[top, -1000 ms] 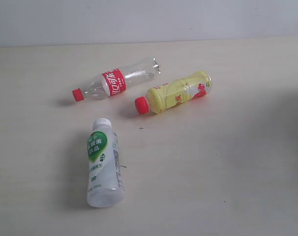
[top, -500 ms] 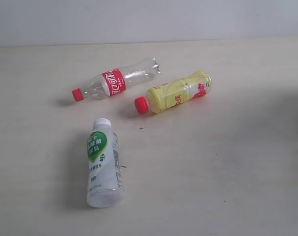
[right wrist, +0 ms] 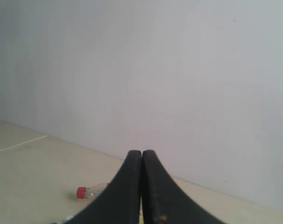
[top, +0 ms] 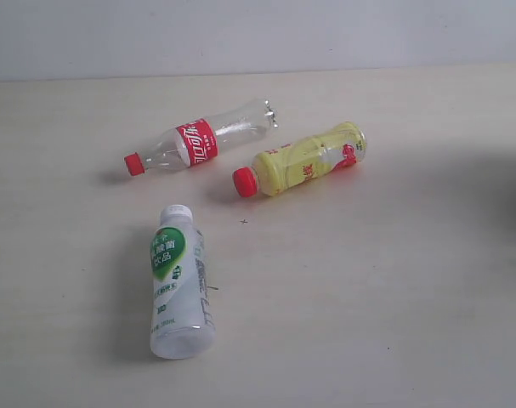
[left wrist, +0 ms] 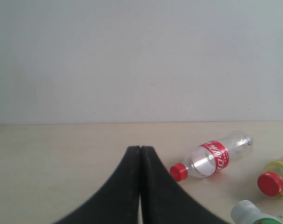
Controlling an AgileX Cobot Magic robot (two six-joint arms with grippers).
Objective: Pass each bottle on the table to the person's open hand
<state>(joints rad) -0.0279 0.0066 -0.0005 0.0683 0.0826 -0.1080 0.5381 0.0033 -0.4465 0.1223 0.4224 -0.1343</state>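
Three bottles lie on their sides on the beige table (top: 394, 280). The clear bottle with red cap and red label (top: 198, 142) lies at the back left, also showing in the left wrist view (left wrist: 211, 160) and partly in the right wrist view (right wrist: 87, 191). To its right is the yellow bottle with red cap (top: 300, 159); only its cap end shows at the edge of the left wrist view (left wrist: 273, 179). Nearer the front lies the milky white bottle with green label (top: 179, 280). The butterfly-label bottle is out of view. My left gripper (left wrist: 140, 149) and right gripper (right wrist: 141, 153) are shut, empty, and absent from the exterior view.
A pale grey wall (top: 258, 34) runs behind the table's back edge. A faint dark shadow (top: 508, 195) falls at the right edge of the exterior view. No hand is visible.
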